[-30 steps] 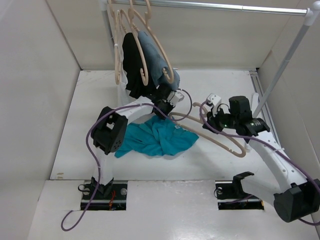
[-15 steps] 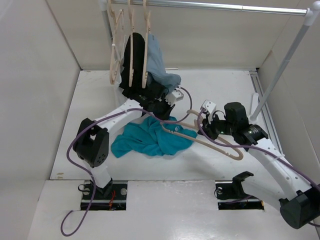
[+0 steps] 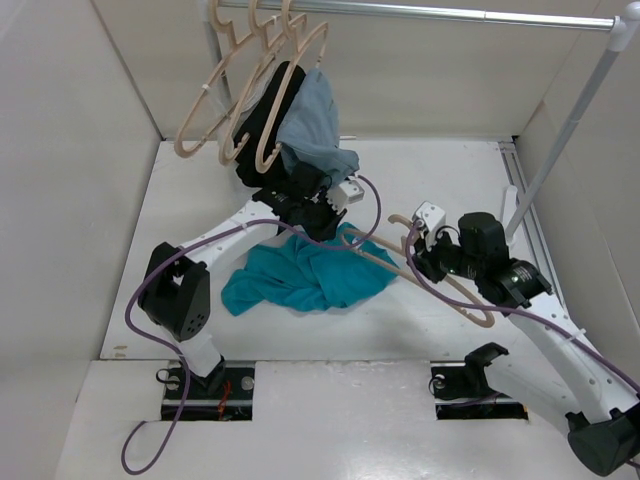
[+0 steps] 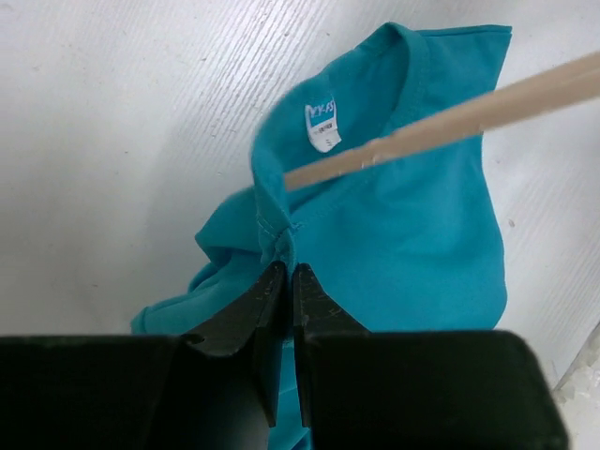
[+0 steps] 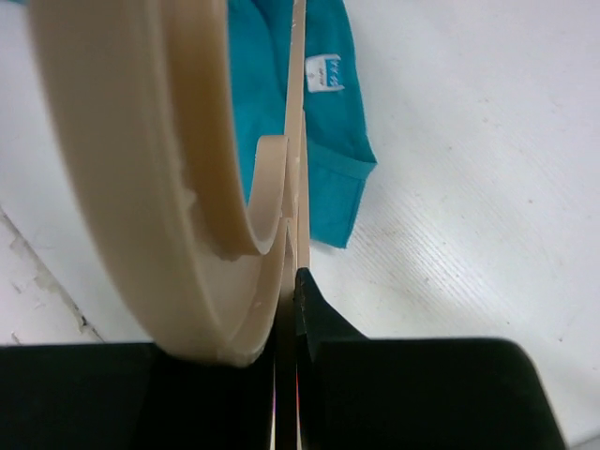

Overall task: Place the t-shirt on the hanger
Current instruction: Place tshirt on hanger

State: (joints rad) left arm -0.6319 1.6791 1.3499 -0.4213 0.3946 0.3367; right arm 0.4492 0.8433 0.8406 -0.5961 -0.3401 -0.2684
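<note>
Since half a second ago, the spare hangers (image 3: 215, 110) on the rail (image 3: 450, 12) are swinging out to the left. The black garment (image 3: 265, 120) and grey-blue garment (image 3: 315, 125) are tilting with them. The right arm is sitting slightly further right than before. The t-shirt (image 3: 305, 280) is lying where it was.

The t-shirt is lying crumpled on the table (image 3: 450, 170), mid-table, just in front of the hanging garments. Its neck end is pointing toward the right arm.

The left gripper (image 4: 289, 272) is pinching a fold of the collar seam, with the jaws nearly touching and cloth between the tips. It is holding the neck edge raised.

The right gripper (image 5: 292, 281) is clamping the hanger (image 4: 450, 122) near its hook and holding it low over the table.

In the left wrist view, one hanger arm is crossing the teal cloth. Its tip is meeting the lifted collar edge just below the white label (image 4: 322, 124). I cannot tell whether the tip is inside the neck opening or only resting against the rim.

Judgement: this is the threading step, just starting. The swinging spares look incidental to the task. The shirt is not on the hanger yet. The next move needs the tip to go under the raised collar and toward one shoulder. The risk is that the tip pushes the collar flat instead of entering.
</note>
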